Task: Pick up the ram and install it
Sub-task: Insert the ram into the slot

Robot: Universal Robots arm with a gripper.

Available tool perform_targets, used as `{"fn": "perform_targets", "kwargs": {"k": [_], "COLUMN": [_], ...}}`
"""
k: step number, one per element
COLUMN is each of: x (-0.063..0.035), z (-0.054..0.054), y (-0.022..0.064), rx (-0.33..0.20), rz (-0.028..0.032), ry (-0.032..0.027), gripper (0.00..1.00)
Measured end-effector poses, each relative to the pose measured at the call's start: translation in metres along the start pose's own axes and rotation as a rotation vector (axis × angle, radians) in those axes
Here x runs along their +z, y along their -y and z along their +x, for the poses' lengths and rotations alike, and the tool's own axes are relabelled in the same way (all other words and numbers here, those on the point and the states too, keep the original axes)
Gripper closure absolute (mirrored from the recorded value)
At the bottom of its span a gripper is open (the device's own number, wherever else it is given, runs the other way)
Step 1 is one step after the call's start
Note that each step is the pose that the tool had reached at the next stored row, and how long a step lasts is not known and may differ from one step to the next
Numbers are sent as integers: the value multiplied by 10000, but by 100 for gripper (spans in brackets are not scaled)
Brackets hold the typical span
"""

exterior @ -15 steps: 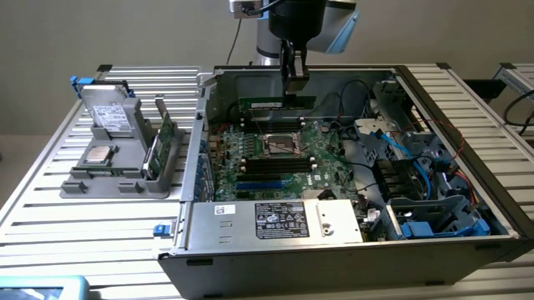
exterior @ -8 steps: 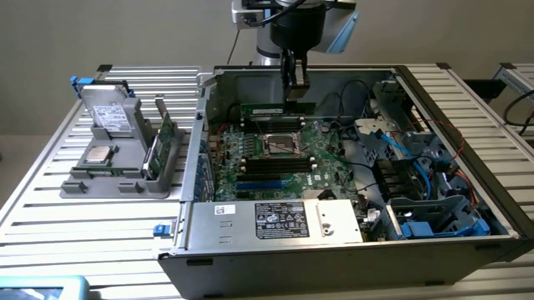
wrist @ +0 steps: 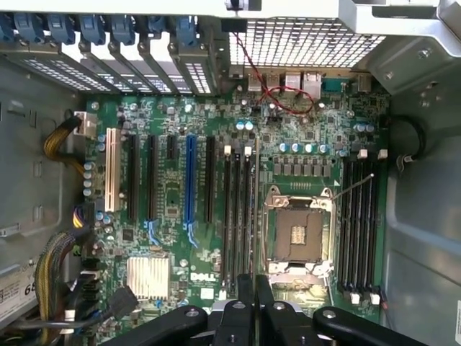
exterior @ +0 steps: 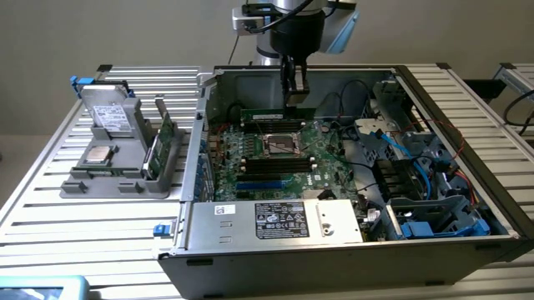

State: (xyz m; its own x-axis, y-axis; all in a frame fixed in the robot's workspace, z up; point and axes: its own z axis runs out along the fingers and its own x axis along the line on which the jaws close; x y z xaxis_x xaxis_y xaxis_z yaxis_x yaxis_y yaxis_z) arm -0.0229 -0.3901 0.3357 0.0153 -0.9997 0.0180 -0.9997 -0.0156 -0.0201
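**Slatted table (exterior: 50,206), open case (exterior: 250,250): ram (exterior: 262,115) gripped, not yet seated**

Inside the case, the ram is clamped edge-on between the nearly closed jaws of the gripper (exterior: 294,100). Pickup is judged done. It is not yet seated in the memory slots (wrist: 238,209) beneath the jaws.

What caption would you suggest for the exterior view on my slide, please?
The gripper holds the ram over the motherboard inside the open computer case, near the processor socket.
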Motion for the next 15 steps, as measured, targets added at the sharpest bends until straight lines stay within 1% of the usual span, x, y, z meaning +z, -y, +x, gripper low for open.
{"fn": "perform_targets", "kwargs": {"k": [7, 11, 12, 15], "x": [127, 189, 199, 225], "z": [-6, -8, -8, -8], "y": [57, 64, 64, 65], "rx": [39, 123, 129, 128], "rz": [-1, -3, -3, 0], "ry": [-8, -19, -41, -145], "gripper": [87, 87, 87, 87]}}
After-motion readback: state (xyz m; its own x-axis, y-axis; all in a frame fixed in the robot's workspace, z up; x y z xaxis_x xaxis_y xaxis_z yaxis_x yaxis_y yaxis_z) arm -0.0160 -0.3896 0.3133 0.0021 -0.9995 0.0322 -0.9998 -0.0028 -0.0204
